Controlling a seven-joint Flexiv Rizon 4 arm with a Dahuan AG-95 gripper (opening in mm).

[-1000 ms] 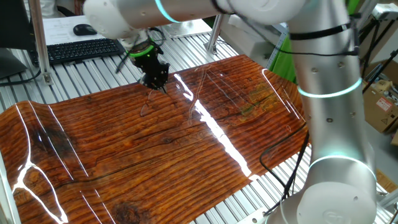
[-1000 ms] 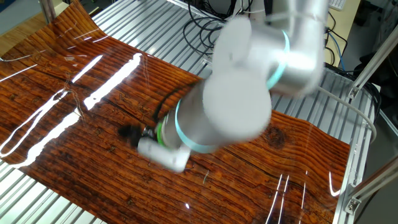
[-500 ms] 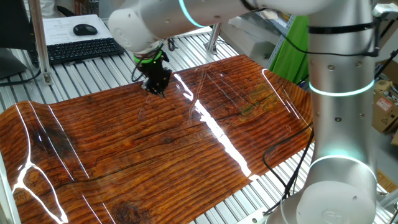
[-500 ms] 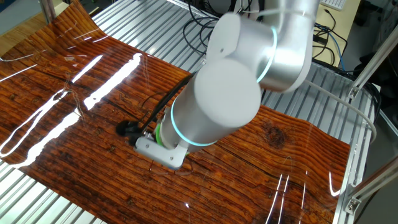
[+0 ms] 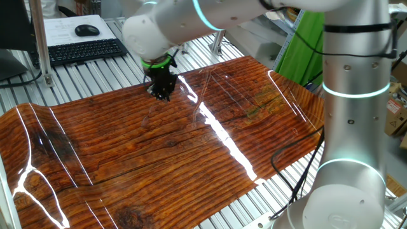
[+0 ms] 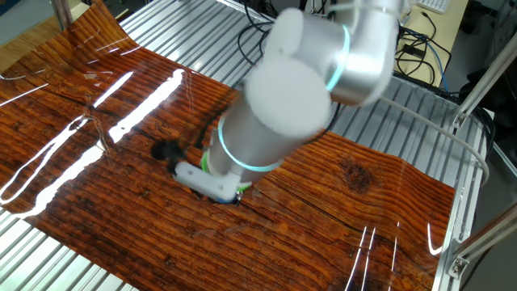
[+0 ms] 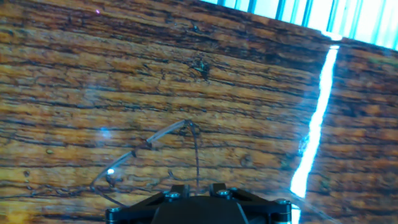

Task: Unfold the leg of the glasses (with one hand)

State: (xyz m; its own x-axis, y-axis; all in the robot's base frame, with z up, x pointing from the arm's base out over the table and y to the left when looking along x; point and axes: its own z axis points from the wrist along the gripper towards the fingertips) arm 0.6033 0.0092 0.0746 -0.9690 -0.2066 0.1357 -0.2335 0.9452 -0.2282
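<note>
The glasses (image 7: 149, 142) are a thin dark wire frame held above the wood-grain mat (image 7: 74, 74), in the middle of the hand view. One leg (image 7: 196, 155) runs from the hinge straight down into my gripper (image 7: 198, 186). It passes between the two black fingers (image 7: 179, 188) at the bottom edge, and the jaws look shut on it. In one fixed view the gripper (image 5: 161, 90) points down, low over the mat's far side. The glasses show there only as a faint wire outline (image 5: 150, 110). In the other fixed view the gripper (image 6: 166, 151) is partly behind the arm, and the glasses are too thin to make out.
The glossy wood-grain mat (image 5: 191, 159) lies on a slatted metal table (image 5: 95, 79), with bright glare streaks (image 7: 314, 124). A keyboard (image 5: 82, 49) and mouse (image 5: 86, 30) sit behind the mat. Cables (image 6: 275, 24) lie at the far side. The robot's base column (image 5: 353, 127) stands at the right.
The gripper has moved slightly lower over the mat. The arm's wrist and forearm have swung round above it.
</note>
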